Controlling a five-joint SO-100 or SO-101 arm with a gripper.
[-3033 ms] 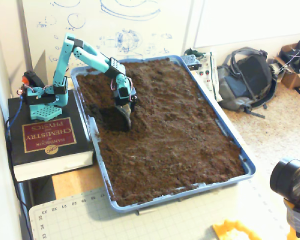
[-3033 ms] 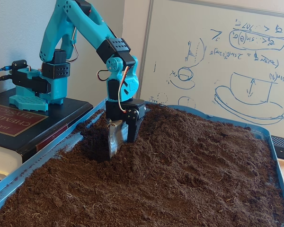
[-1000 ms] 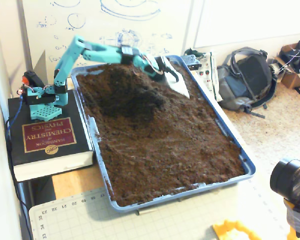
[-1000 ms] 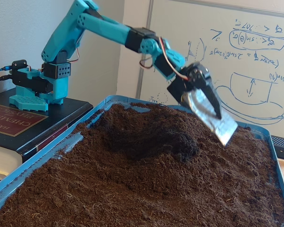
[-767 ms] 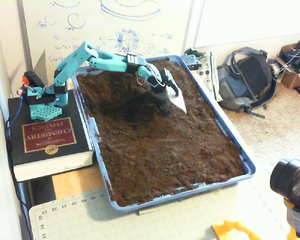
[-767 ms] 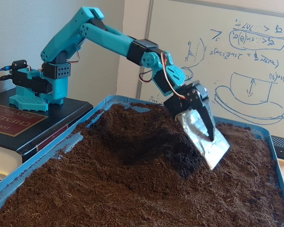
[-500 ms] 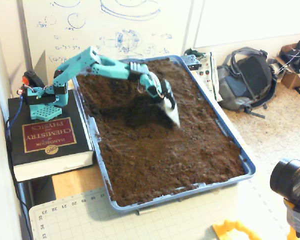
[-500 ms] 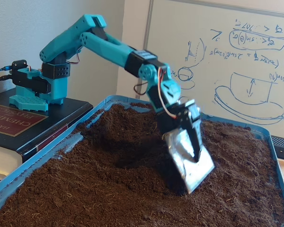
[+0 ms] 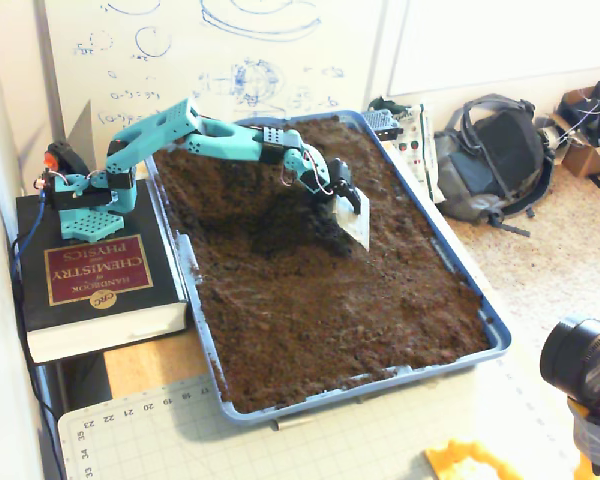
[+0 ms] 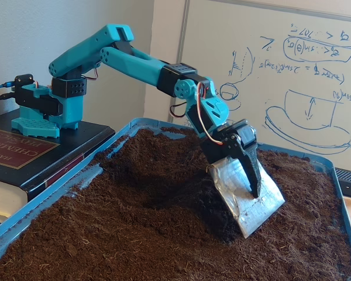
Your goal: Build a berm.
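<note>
Loose dark brown soil (image 9: pixel 330 290) fills a blue tray (image 9: pixel 495 335). Behind and left of the blade in the low fixed view, the soil rises into a rough hump, the berm (image 10: pixel 161 153); its outline is vague from the high fixed view. The teal arm (image 10: pixel 134 55) reaches out over the tray's middle. Its gripper (image 9: pixel 348 205) (image 10: pixel 254 190) carries a flat silver metal blade (image 10: pixel 248 205), with the black finger (image 10: pixel 250 167) lying against it. The blade tilts down, its lower edge at the soil beside a dark hollow (image 10: pixel 216 225).
The arm's base stands on a thick Chemistry handbook (image 9: pixel 95 275) left of the tray. A whiteboard (image 10: pixel 292 70) stands behind. A backpack (image 9: pixel 495 155) lies on the floor at the right, with a camera (image 9: pixel 580 365) and a cutting mat (image 9: pixel 280 445) in front.
Three seconds ago the blade was dug in near the tray's left side. It then pushed soil away from the arm's base, rose clear and has come down to the soil at the tray's middle.
</note>
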